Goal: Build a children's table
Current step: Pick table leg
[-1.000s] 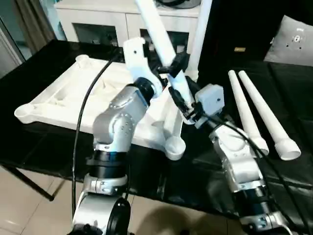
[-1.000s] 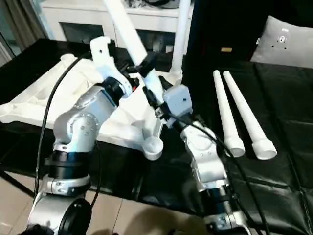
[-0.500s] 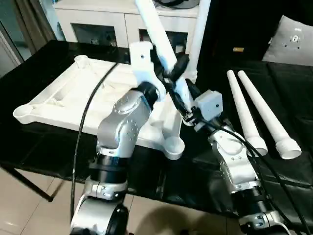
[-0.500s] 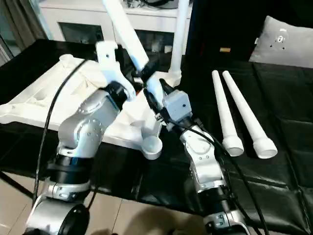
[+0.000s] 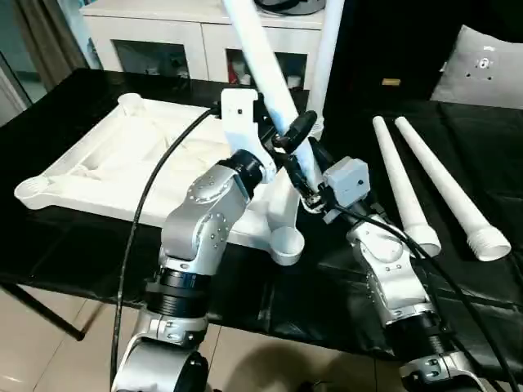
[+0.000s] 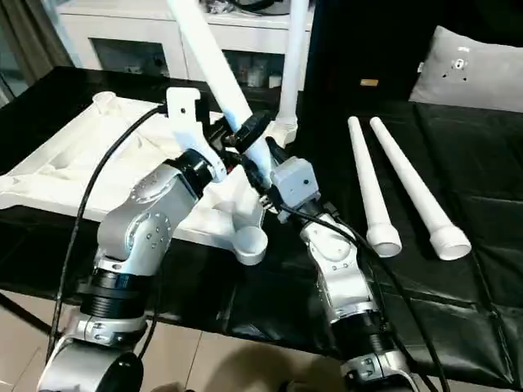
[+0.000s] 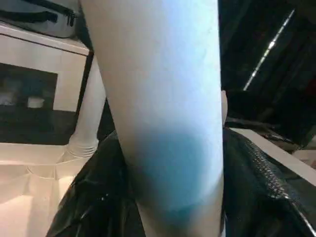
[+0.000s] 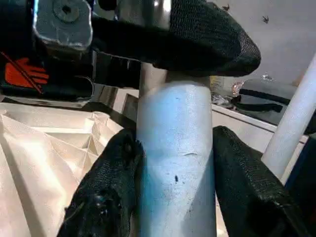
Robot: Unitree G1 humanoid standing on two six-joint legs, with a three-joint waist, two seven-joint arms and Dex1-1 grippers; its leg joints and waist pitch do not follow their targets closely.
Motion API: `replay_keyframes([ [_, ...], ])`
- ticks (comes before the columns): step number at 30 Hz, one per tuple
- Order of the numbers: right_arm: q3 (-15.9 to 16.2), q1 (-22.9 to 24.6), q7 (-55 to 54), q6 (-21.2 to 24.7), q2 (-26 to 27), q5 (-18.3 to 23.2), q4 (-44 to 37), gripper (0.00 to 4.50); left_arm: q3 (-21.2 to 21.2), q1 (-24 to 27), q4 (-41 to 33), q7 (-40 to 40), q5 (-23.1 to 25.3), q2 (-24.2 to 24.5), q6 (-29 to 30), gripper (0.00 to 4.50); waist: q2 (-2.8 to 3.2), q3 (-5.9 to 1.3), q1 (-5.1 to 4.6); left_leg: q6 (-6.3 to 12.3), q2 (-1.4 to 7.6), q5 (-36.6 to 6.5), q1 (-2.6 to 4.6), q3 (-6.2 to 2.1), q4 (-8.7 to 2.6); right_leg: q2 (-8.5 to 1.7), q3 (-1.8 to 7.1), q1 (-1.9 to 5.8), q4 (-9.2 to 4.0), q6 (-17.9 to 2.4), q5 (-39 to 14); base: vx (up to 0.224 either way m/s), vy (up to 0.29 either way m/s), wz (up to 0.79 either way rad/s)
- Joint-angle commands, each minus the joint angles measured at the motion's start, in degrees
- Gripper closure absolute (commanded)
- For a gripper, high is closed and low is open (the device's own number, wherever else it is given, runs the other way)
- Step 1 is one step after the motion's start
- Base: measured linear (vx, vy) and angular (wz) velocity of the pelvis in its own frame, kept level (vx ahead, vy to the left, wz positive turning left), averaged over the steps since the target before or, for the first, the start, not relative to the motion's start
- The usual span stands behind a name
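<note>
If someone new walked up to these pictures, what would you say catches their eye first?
Most striking is the tilted white leg rising from the middle of the scene, with both the left end effector and the right end effector closed around it. Under it the upturned tabletop lies ribs-up on the black surface, one leg already standing upright in its far corner. Two spare legs lie side by side to the right.

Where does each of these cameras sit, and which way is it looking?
Head, both eyes: look down past silver forearms at the upturned table top and two loose legs.
Left wrist: looks along left gripper at the tilted leg.
Right wrist: looks along right gripper at that leg.
Shared: that leg; standing leg.
</note>
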Motion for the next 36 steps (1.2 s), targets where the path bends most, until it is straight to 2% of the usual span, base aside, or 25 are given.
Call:
replay_keyframes([
  [1,-0.3,-1.6,0.1,-2.0,-0.2,0.6,-0.3,2.64,-0.1,0.5,0.7,0.1,0.6,0.7,0.2,2.35,-1.32,-4.45,-0.01,6.13,0.65,-5.7,-0.55,0.65,-3.17,-3.2,2.05,4.29,-3.84,-8.3,-14.8,0.0,0.0,0.0],
  [7,-0.3,-1.9,0.2,-2.1,-0.5,0.6,0.0,2.64,0.4,0.3,0.8,0.1,0.1,0.2,0.1,2.47,-1.34,-4.38,0.03,6.14,0.69,-6.0,-0.5,0.62,-3.19,-3.19,2.03,4.28,-3.84,-8.3,-15.2,0.0,0.0,0.0],
  [14,0.0,-2.5,1.2,-0.5,-0.5,1.5,0.4,2.64,6.0,-1.0,1.2,2.8,-6.0,-2.8,1.5,2.49,-1.41,-4.37,0.01,6.09,0.55,-6.1,-0.51,0.72,-3.05,-3.09,1.99,4.3,-3.86,-8.6,-14.9,0.0,0.0,0.0],
  [17,0.5,-2.5,2.2,0.4,-0.7,1.7,-0.2,2.64,7.1,-1.7,2.1,3.8,-6.3,-2.8,1.1,2.49,-1.4,-4.35,-0.01,6.34,0.6,-6.4,-0.42,0.65,-3.09,-3.0,1.95,4.24,-3.88,-8.5,-15.3,0.0,0.0,0.0],
  [18,0.5,-2.4,2.5,0.6,-0.7,1.9,-0.2,2.29,7.1,-1.7,2.2,3.9,-6.1,-2.7,1.0,2.5,-1.4,-4.32,0.0,6.43,0.6,-6.5,-0.43,0.63,-3.13,-3.0,1.92,4.23,-3.97,-8.4,-15.5,0.0,0.0,0.0],
  [19,0.6,-2.4,2.3,0.5,-0.8,1.7,-0.4,2.29,7.3,-1.8,2.4,4.2,-6.1,-2.7,1.0,2.5,-1.37,-4.34,0.01,6.31,0.7,-6.4,-0.44,0.58,-3.15,-3.04,1.94,4.23,-3.89,-8.4,-15.4,0.0,0.0,0.0],
  [20,0.5,-2.5,2.6,0.9,-0.8,2.2,-0.4,2.08,7.5,-1.9,2.8,4.5,-5.9,-2.6,0.8,2.5,-1.39,-4.39,0.02,6.31,0.69,-6.2,-0.46,0.58,-3.11,-3.08,1.97,4.29,-3.83,-8.6,-14.9,0.0,0.0,0.0],
  [22,0.6,-2.7,3.6,1.4,-1.0,2.9,-0.5,1.92,7.9,-2.1,3.3,5.0,-5.5,-2.3,0.5,2.5,-1.28,-4.4,0.03,6.41,0.64,-6.0,-0.41,0.6,-3.09,-3.01,1.98,4.28,-3.82,-8.7,-14.5,0.0,0.0,0.0],
  [25,0.3,-2.4,6.7,3.0,-0.9,6.3,-1.8,1.61,8.3,-2.4,3.7,5.6,-5.8,-1.7,0.4,2.5,-1.4,-4.38,-0.08,6.61,0.57,-6.1,-0.54,0.55,-3.09,-3.11,1.88,4.54,-3.93,-8.3,-14.9,0.0,0.0,0.0],
  [27,0.5,-2.3,7.1,3.4,-1.3,6.1,-2.2,1.51,8.5,-2.6,3.9,5.7,-5.9,-1.4,0.4,2.5,-1.3,-4.39,-0.14,6.65,0.61,-6.0,-0.48,0.51,-3.06,-2.98,1.88,4.44,-3.86,-8.4,-14.8,0.0,0.0,0.0],
  [28,-0.2,-2.1,8.0,5.3,-0.7,8.5,-3.0,1.39,8.7,-3.0,4.4,5.8,-5.8,-0.7,0.1,2.5,-1.33,-4.42,-0.11,6.71,0.7,-5.8,-0.44,0.53,-3.07,-3.08,1.92,4.37,-3.84,-8.6,-14.5,0.0,0.0,0.0],
  [30,-0.5,-2.0,8.7,5.9,-0.8,9.6,-3.4,1.25,9.1,-3.2,4.8,5.9,-5.8,-0.2,-0.1,2.5,-1.15,-4.44,0.05,6.9,0.81,-5.7,-0.34,0.45,-3.13,-3.13,1.93,4.32,-3.79,-9.1,-14.3,0.0,0.0,0.0],
  [33,-1.0,-1.8,10.3,6.9,-1.2,11.7,-4.2,1.01,9.4,-3.6,5.3,5.8,-5.6,0.5,-0.2,2.53,-1.2,-4.42,0.16,6.77,0.82,-5.8,-0.35,0.48,-3.12,-3.18,1.95,4.35,-3.81,-9.2,-14.2,0.0,0.0,0.0],
  [34,-2.7,-1.5,10.9,10.0,-1.1,15.8,-6.0,0.97,9.8,-4.0,5.6,5.3,-5.5,1.4,0.2,2.57,-1.19,-4.41,0.17,6.71,0.8,-5.8,-0.34,0.51,-3.11,-3.16,1.95,4.34,-3.82,-9.2,-14.4,0.0,0.0,0.0],
  [36,-5.2,-2.1,8.6,12.2,-1.1,17.6,-6.8,0.75,10.1,-4.3,5.6,4.5,-5.7,2.5,1.2,2.6,-1.23,-4.43,0.25,6.77,0.79,-5.5,-0.28,0.43,-3.19,-3.11,2.0,4.36,-3.74,-8.9,-14.4,0.0,0.0,0.0],
])
